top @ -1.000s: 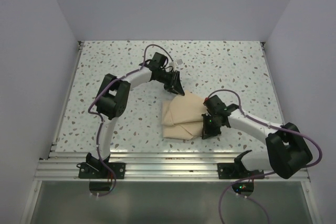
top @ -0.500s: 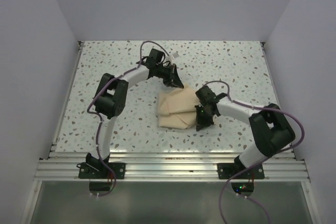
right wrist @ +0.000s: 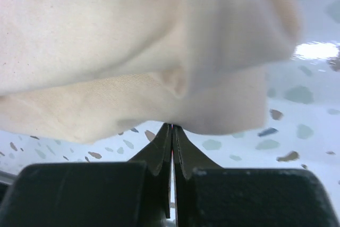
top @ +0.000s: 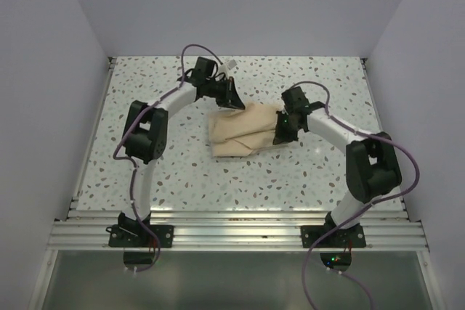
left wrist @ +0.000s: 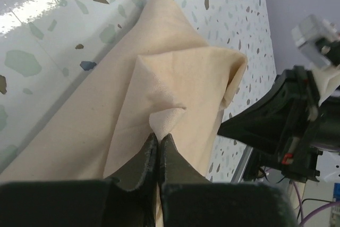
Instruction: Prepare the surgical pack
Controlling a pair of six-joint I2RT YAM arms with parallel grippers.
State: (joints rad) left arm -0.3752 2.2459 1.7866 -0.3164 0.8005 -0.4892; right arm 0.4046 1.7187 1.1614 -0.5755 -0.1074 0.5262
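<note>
Two grips on one folded tan cloth sheet (top: 243, 132), one at the middle of the far edge, one at the right end, so most likely mid-way through handling the wrap: carrying or opening out the bundle over the counter (top: 327, 172). Nothing else of the pack on show; whether anything is tucked inside the folds, impossible to tell.

Left fingers (left wrist: 142, 159): pressed together with no gap to speak of, clamped on a small peak of fabric drawn up right at the tips. Beyond the tips, broad soft folds running away across the counter; off to the right of them, the black wrist of the other arm, close by.

Right fingers (right wrist: 162, 147): likewise shut tight, tips meeting the lower edge of the cloth just ahead. Seemingly nipping a thin hem there, though hard to confirm with the fabric bulging and blurred so near the lens. Speckled counter visible beneath that edge, hence probably lifted clear of the surface at this end.

Between the two pairs of fingers: only the right part of the sheet, slack and creased, not stretched.

Next, by judgement: hold both pinches firm, draw them apart evenly, and lay the cloth flat rather than dragging it into a heap. Main risk: such a slight bite of fabric slipping free under tension.
</note>
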